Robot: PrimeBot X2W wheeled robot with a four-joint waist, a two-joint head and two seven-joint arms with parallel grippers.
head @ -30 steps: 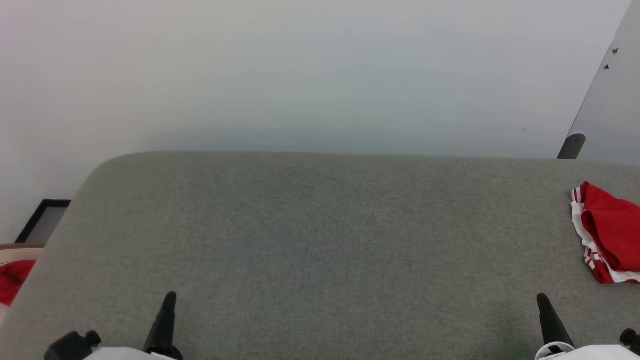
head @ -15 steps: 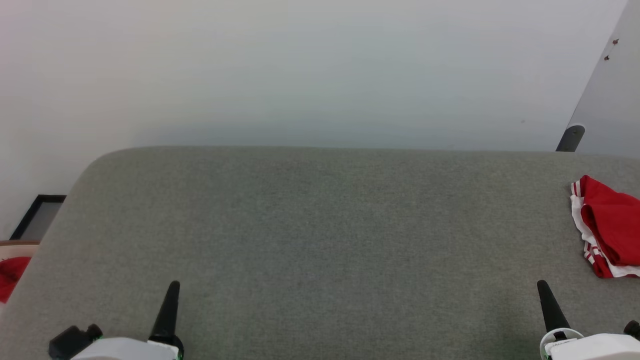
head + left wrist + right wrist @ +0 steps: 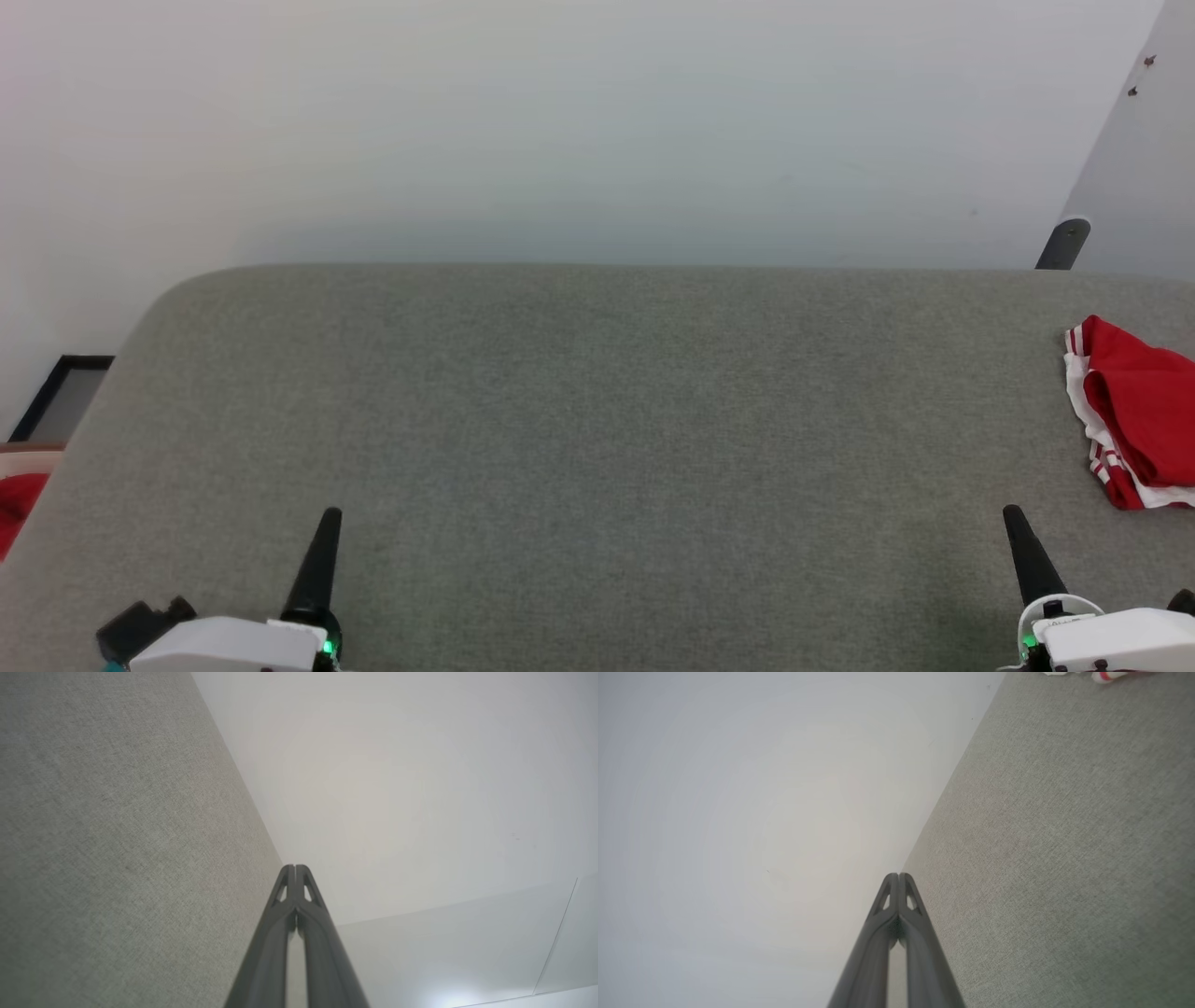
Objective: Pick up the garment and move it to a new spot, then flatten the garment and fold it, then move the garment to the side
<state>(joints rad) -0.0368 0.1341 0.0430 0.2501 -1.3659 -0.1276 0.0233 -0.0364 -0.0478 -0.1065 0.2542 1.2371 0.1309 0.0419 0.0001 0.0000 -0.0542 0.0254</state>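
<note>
The garment, red with white and red-white striped trim, lies folded at the right edge of the grey felt table; a sliver of its trim shows at the top of the right wrist view. My left gripper hovers at the lower left, shut and empty, its fingertips pressed together. My right gripper hovers at the lower right, below and left of the garment, also shut and empty.
A pale wall rises behind the table. A dark post stands at the back right. Off the table's left edge are a black-framed panel and a bit of red cloth.
The head camera has shifted, so the table and garment sit slightly higher in the picture. Both shut grippers reach a little further up into view.
</note>
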